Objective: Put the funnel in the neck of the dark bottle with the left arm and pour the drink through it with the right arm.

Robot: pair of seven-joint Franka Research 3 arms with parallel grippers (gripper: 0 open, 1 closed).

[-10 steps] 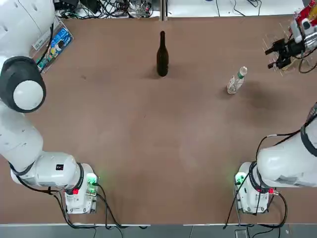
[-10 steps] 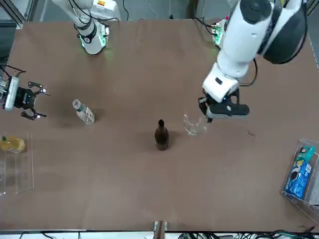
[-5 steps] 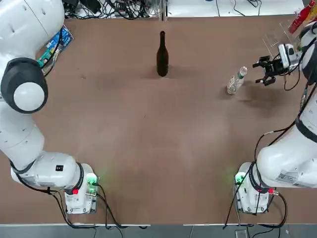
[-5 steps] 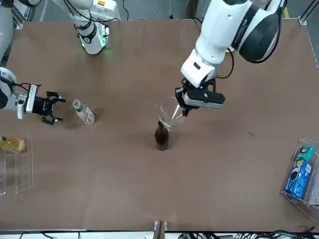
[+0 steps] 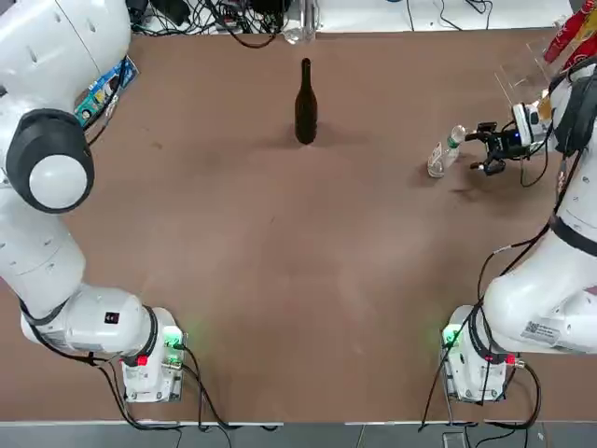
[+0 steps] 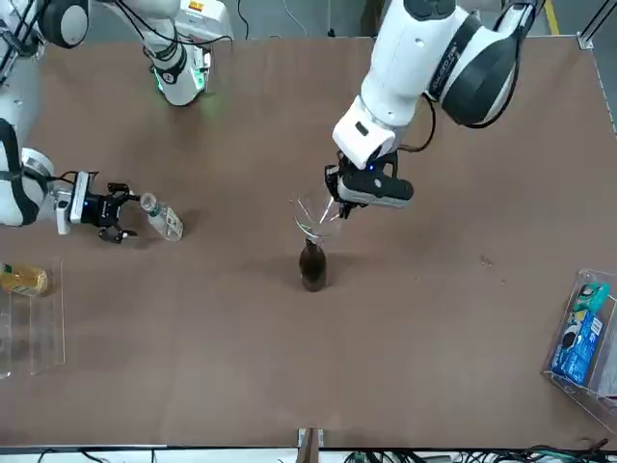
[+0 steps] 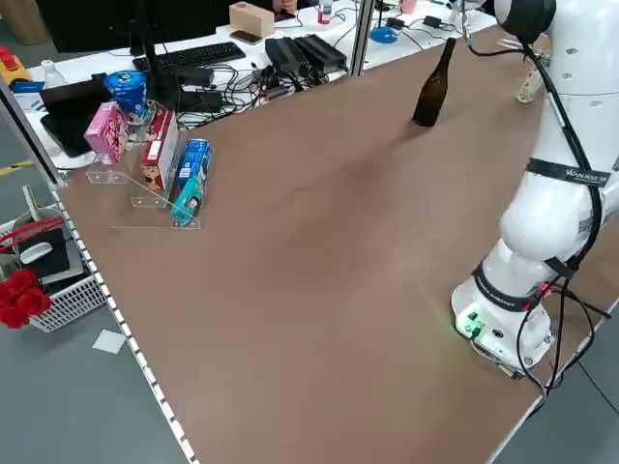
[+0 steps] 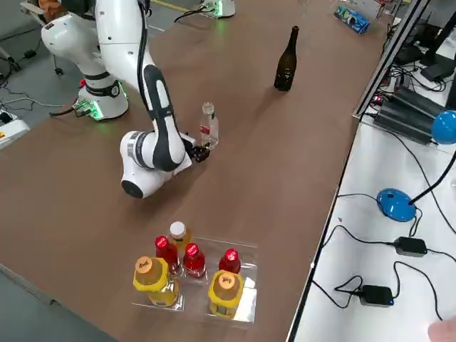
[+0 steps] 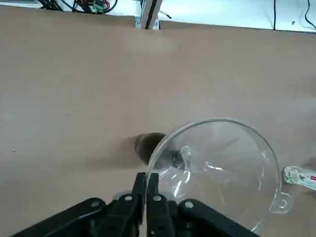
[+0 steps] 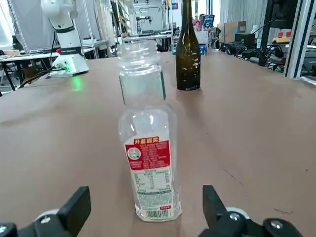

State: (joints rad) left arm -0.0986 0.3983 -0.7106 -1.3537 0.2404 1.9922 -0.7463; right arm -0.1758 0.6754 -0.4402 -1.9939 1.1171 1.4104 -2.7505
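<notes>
The dark bottle (image 6: 311, 266) (image 5: 305, 101) stands upright at the far middle of the table. My left gripper (image 6: 338, 204) (image 9: 146, 183) is shut on the rim of the clear funnel (image 6: 316, 214) (image 9: 217, 168) and holds it tilted just over the bottle's neck; whether the spout is inside, I cannot tell. The drink (image 5: 446, 151) (image 10: 148, 170), a small clear bottle with a white and red label, stands at the right. My right gripper (image 5: 484, 148) (image 6: 122, 213) (image 10: 145, 197) is low beside it and open, the bottle just ahead of its fingertips, not touching.
A clear tray (image 8: 246, 281) with red and yellow bottles sits at the table's right edge. A clear rack (image 7: 145, 198) of boxes and a can stands at the left edge. Cables (image 5: 215, 17) lie beyond the far edge.
The left gripper carried the funnel sideways from beside the dark bottle to over its neck. The right gripper came in from the table's right edge and dropped down at the drink.
</notes>
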